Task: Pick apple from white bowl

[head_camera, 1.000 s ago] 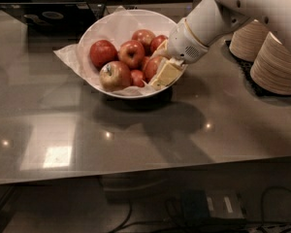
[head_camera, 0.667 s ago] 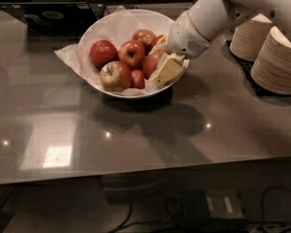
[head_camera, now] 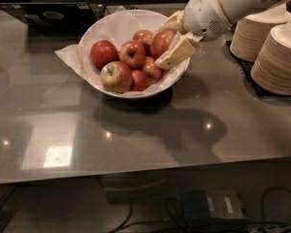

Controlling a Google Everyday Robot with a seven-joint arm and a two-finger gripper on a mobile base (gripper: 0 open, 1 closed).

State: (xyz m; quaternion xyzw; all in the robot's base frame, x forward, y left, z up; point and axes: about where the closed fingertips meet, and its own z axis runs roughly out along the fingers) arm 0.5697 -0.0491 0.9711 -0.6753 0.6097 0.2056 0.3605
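The white bowl (head_camera: 117, 23), lined with crumpled white paper, stands at the back middle of the grey counter and holds several apples. My gripper (head_camera: 160, 48) reaches into its right side from the upper right. Its two yellowish fingers (head_camera: 178, 52) are closed around a large red apple (head_camera: 161, 41), one finger above it and one below, and hold it at rim height over the bowl's right edge. A yellower apple with a dark stem pit (head_camera: 115, 75) lies at the bowl's front. Smaller red apples (head_camera: 132, 53) lie in the middle.
Two stacks of beige paper bowls (head_camera: 280, 57) stand on a black mat at the right, close to my arm. A dark tray (head_camera: 48, 14) sits at the back left. The counter's front edge (head_camera: 136, 176) runs across the lower part of the view.
My gripper has risen and pulled up and right out of the pile, with the large red apple between its fingers. The other apples stay in the bowl.
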